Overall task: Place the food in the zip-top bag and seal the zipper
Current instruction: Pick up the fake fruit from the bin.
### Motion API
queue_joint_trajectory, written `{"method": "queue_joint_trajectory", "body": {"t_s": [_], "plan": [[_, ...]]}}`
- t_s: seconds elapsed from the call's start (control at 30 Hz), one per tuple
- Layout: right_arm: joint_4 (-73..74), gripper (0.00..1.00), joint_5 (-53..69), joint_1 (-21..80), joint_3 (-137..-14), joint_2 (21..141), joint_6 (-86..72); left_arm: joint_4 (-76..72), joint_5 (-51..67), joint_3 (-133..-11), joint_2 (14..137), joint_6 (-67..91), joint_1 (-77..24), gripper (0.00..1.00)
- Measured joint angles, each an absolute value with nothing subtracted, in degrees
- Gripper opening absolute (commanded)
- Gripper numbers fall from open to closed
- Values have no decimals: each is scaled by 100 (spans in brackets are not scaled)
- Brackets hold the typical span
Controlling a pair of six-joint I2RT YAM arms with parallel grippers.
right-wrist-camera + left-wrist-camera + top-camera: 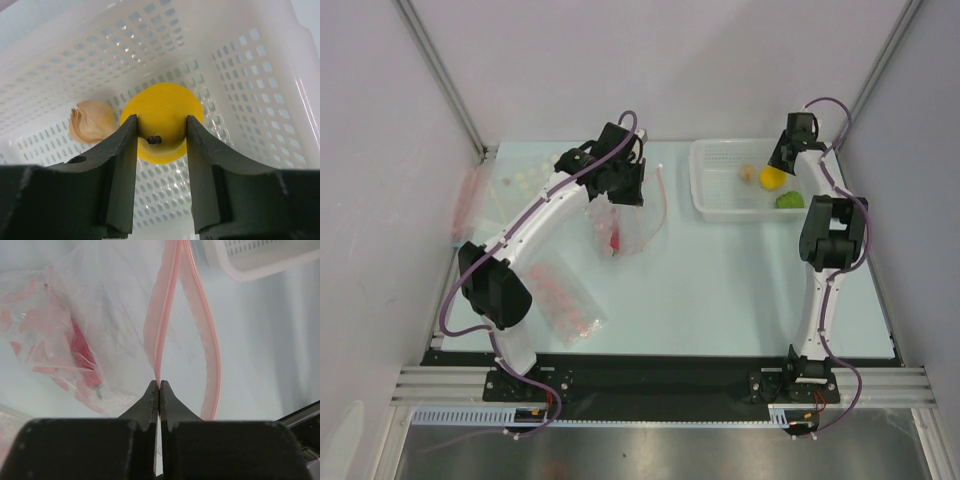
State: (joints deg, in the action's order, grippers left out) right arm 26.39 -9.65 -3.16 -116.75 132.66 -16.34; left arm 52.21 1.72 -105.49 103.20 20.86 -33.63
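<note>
1. The left gripper (159, 387) is pinched tight on the zipper (161, 330) of the bag (110, 295). It holds one lip up so the mouth gapes, probably to keep an opening ready for the next item.
2. The chili (82, 352) lies inside the bag, low down.
3. The right gripper (161, 131) is down in the basket (698, 185), narrowed onto the pear (162, 105) with a finger on each flank (whether the pear has left the floor cannot be told).
4. The bulb (90, 121) rests just beside the pear, and the green fruit (788, 200) sits in the basket's right near corner.
5. One of the four items looks bagged. The pear must next be carried well across to the slim mouth, and a poor line-up could snag the lip. The zipper is not yet sealed.
</note>
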Motion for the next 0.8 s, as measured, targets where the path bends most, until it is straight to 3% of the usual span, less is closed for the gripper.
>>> {"method": "queue_joint_trajectory", "body": {"t_s": [0.17, 0.47, 0.8], "plan": [[2617, 17, -757, -316, -10921, 12560, -1625, 5256, 167, -10549, 10320, 2086, -3371, 0], [2596, 15, 60, -91, -9509, 10285, -1758, 5334, 110, -10554, 10320, 2091, -3551, 0], [2563, 13, 919, 1417, -8261, 8106, -2185, 5537, 110, -11008, 10326, 2097, -3754, 0]]}}
